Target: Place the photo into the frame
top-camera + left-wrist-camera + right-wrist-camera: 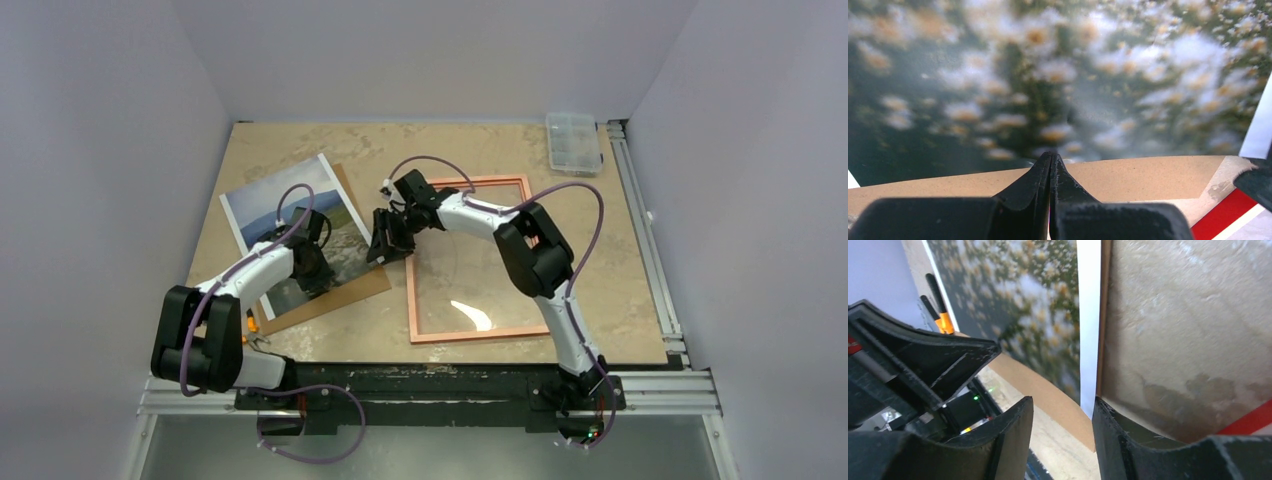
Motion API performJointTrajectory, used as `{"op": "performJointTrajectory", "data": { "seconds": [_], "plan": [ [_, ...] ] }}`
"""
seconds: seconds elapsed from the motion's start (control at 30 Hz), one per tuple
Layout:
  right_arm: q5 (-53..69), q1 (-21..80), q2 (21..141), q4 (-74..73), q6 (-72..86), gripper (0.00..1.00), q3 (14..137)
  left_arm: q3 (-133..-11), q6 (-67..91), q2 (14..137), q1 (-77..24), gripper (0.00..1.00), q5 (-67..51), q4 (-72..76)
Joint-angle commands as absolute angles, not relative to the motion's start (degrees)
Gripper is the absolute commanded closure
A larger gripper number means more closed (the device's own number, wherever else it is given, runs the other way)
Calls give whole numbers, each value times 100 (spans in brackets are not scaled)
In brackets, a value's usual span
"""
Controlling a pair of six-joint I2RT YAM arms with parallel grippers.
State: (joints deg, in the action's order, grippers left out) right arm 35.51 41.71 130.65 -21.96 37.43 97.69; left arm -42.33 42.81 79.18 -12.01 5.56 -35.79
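The photo [280,205], a landscape print with a white border, lies on a brown backing board [350,285] at the left. My left gripper [318,275] is shut and rests tip-down on the photo's near part; in the left wrist view its closed tips [1050,159] hold nothing, with the blurred photo [1048,75] beyond them. My right gripper [385,248] is at the photo's right corner. Its jaws [1063,410] are open, with the corner of the white border [1088,340] against the right finger and the board's corner [1043,395] in the gap. The frame [415,300] lies flat at the right.
A clear plastic box [573,141] sits at the back right corner beside the aluminium rail [640,230]. The left arm's black gripper body [923,355] is close to my right fingers. A red strip [1248,422] of the frame's edge shows near the corner.
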Motion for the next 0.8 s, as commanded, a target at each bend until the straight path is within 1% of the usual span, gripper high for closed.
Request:
{"op": "performJointTrajectory", "data": {
  "seconds": [0.0,0.1,0.23,0.27,0.33,0.43,0.5,0.53,0.73,0.77],
  "plan": [
    [3874,4231,12452,-1571,4089,57,9557,-4254,4219,7950,-1160,100,537,-3548],
    [3906,4236,12479,-1377,4217,65,9480,-4254,4211,7954,-1160,100,530,-3541],
    [3965,4235,12516,-1056,4432,67,9329,-4247,4203,7947,-1160,100,521,-3541],
    [3961,4236,12538,-1002,4472,69,9307,-4245,4201,7941,-1160,100,519,-3538],
    [3870,4236,12571,-978,4500,79,9263,-4239,4201,7937,-1160,100,496,-3524],
    [3614,4205,12483,-1084,4391,100,9172,-4200,4146,7852,-1160,100,326,-3413],
    [3339,4166,12274,-1192,4255,100,9090,-4154,4087,7660,-1160,96,115,-3274],
    [3233,4140,12167,-1284,4162,100,9063,-4116,4041,7505,-1167,92,-50,-3141],
    [2725,3943,11344,-2025,3560,100,9146,-4056,4071,6313,-1177,51,-724,-2883],
    [2623,3896,11164,-2178,3454,100,9180,-4072,4108,6145,-1178,46,-803,-2885]
  ]
}}
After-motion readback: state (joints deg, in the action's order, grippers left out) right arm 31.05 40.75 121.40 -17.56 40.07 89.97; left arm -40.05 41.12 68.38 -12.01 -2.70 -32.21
